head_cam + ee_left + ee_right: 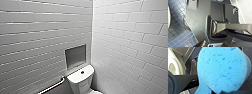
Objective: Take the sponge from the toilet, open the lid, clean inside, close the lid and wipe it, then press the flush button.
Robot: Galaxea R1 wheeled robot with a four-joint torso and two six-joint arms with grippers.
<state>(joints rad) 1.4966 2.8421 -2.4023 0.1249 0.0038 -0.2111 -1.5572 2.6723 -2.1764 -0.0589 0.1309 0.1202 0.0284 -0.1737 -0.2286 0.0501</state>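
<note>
- Right end effector: we judge it clenched on the sponge. The bright blue porous pad hangs close before the right wrist camera, clear of the dark blue tiled floor.
- Left end effector: it is open and empty. The left wrist view gives mostly the robot's own dark plate, a thin blue cable and more of the tiled floor.
- The toilet: in the head view its white tank stands in the corner of two white-tiled walls, below a recessed grey panel. The flush button sits dark and round at the centre of the tank top. A grab bar runs along the wall just beside the tank.
- Progress, as we judge it: the sponge is off the toilet and in hand. The lid work, the cleaning and the flush are not yet done.
- Risk 1: the sponge is soft, and the hold seems to fall near one edge. Pressure during wiping could fold it or pull it free.
- Risk 2: the head view sits high on the walls, with the bowl at its lower margin. An approach to the lid would be poorly seen.
- Risk 3: the grab bar lies close to the tank, so a wide arm sweep could strike it.
- Risk 4: the loose cable could snag.
</note>
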